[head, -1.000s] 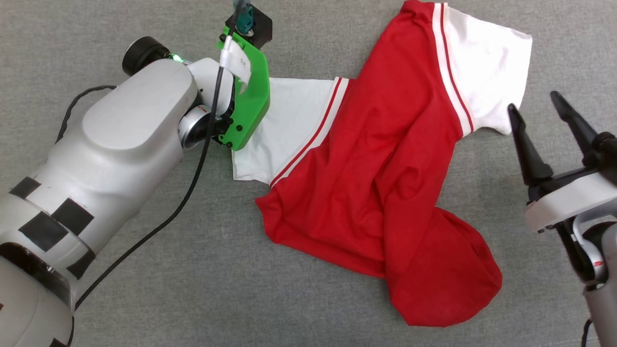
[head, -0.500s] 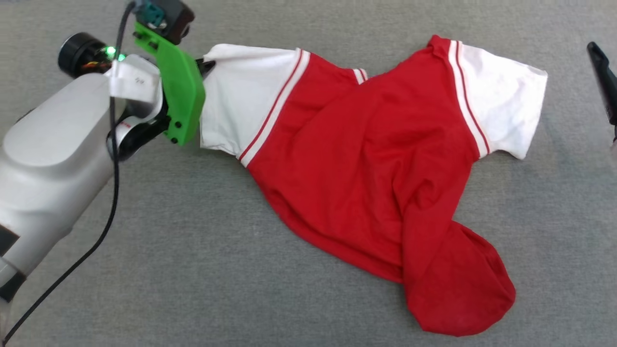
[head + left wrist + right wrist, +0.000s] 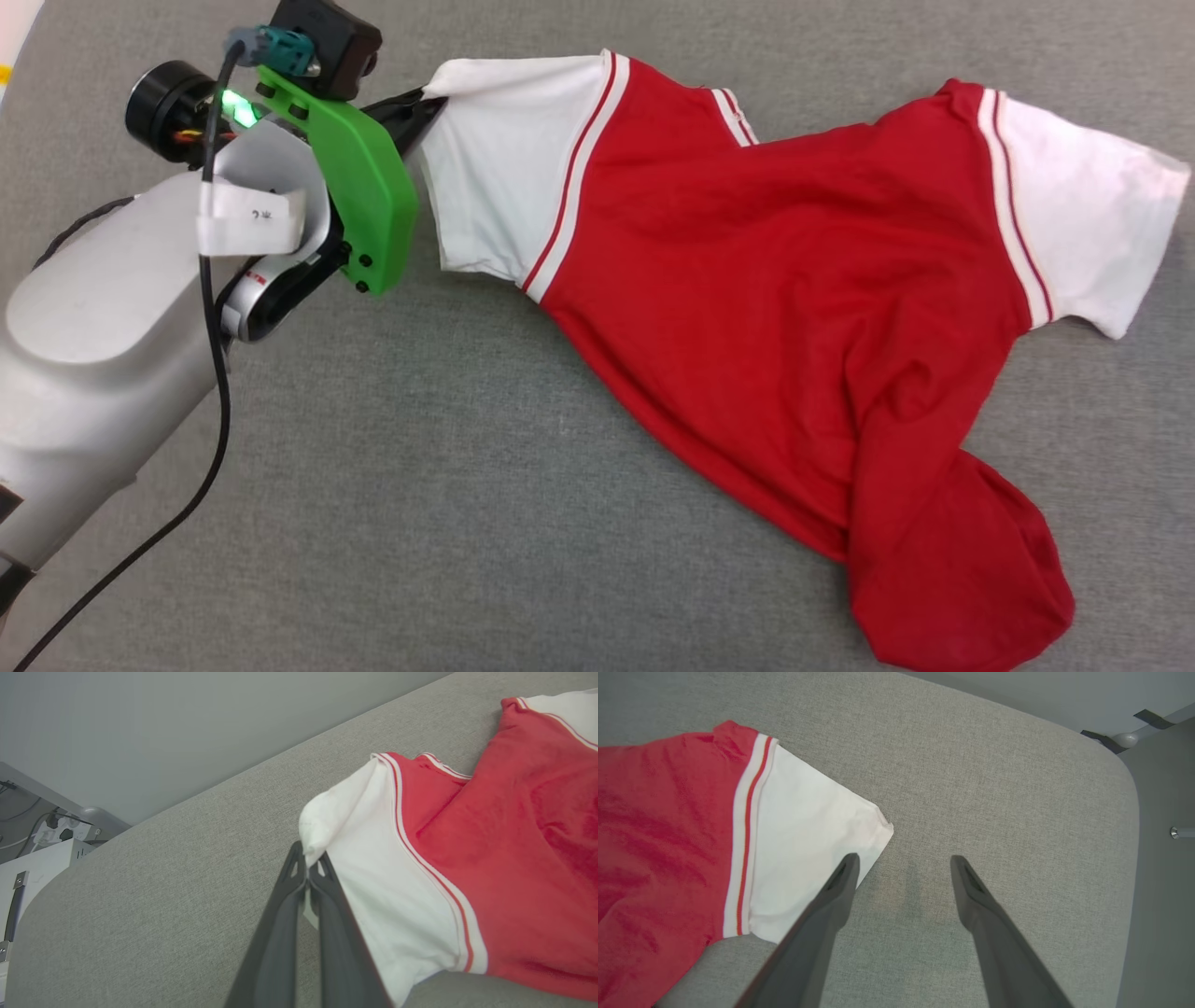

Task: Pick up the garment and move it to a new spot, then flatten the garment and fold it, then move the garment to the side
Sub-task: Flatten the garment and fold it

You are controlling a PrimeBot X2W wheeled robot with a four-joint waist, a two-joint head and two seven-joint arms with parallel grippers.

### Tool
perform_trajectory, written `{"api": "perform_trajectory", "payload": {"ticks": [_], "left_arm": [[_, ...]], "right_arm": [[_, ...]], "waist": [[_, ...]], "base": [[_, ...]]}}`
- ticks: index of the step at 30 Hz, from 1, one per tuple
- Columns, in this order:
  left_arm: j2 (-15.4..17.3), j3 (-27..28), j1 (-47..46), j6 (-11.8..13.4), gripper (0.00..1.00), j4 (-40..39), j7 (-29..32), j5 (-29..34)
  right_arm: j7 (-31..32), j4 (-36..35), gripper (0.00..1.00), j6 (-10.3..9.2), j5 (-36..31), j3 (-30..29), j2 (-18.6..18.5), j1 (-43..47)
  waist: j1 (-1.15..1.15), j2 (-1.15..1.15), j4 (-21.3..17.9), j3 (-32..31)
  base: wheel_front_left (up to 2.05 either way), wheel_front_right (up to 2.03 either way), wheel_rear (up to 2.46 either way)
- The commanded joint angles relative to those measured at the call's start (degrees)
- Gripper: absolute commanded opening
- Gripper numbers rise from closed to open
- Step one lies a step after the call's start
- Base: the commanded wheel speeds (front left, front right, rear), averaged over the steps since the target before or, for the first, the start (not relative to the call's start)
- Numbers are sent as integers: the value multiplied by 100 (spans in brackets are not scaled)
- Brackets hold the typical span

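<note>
Red garment now stretched flatter; left tool pinches sleeve, right tool agape.

Head cam: high, steeply down on grey surface. Wrist cams: close, slanting along L gripper, R gripper. Shared by all: garment.

We find the garment, a red short-sleeved T-shirt with white sleeves and red-and-white striped trim at the sleeve seams, lying spread but rumpled on the grey fabric worktop. We note its left white sleeve stretched out to the left, the outer corner pinched between the closed fingers of the left gripper, while the right white sleeve lies flat on the worktop. We see the lower body folded over itself into a bunched red lobe at the lower right.
</note>
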Motion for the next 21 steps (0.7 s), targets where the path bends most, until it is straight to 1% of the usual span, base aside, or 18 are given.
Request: {"api": "perform_trajectory", "payload": {"ticks": [1,5,11,14,16,21], "left_arm": [[33,35,-10,91,0,-90,-76,136],[35,123,-100,241,0,-373,-183,196],[82,191,-223,412,0,-626,-275,326],[93,213,-249,474,0,-687,-315,362],[93,211,-248,492,0,-697,-330,373],[94,201,-225,493,0,-662,-339,355]], "right_arm": [[100,161,100,-4,112,-24,8,-177],[252,584,100,-4,56,-194,80,-526],[182,1035,100,-4,-35,-343,410,-723],[140,1195,100,-4,-21,-277,571,-592],[143,1303,100,-4,-69,-141,580,-438],[242,1490,100,-4,67,55,619,-196]], "waist": [[0,0,216,278],[0,0,363,591],[0,0,470,965],[0,0,479,1072],[0,0,472,1103],[0,0,431,1107]], "base": [[0,0,0],[0,0,0],[0,0,0],[0,0,0],[0,0,0],[0,0,0]]}}
